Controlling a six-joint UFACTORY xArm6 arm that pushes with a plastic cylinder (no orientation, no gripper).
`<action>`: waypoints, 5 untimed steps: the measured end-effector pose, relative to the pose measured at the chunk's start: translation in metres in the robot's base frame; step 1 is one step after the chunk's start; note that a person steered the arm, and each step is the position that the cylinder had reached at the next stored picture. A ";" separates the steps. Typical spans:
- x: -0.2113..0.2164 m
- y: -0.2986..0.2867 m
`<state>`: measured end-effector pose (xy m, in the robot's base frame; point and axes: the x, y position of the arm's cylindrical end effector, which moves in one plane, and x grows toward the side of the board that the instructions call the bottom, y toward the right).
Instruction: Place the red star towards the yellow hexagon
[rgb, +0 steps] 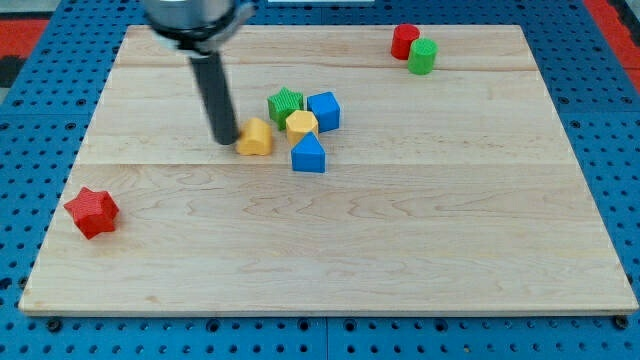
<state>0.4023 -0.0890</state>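
Note:
The red star (92, 212) lies near the board's left edge, low in the view. The yellow hexagon (302, 124) sits in a cluster near the board's middle, between a green star (285, 103), a blue cube (324, 110) and a blue triangular block (308, 155). A yellow heart-like block (256, 137) lies at the cluster's left. My tip (224, 139) rests just left of that yellow block, almost touching it, far up and right of the red star.
A red cylinder (404, 41) and a green cylinder (422, 56) stand together near the board's top right. The wooden board (330, 250) lies on a blue perforated table.

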 end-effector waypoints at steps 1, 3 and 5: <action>0.000 0.024; 0.043 -0.093; 0.076 -0.204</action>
<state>0.4787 -0.2927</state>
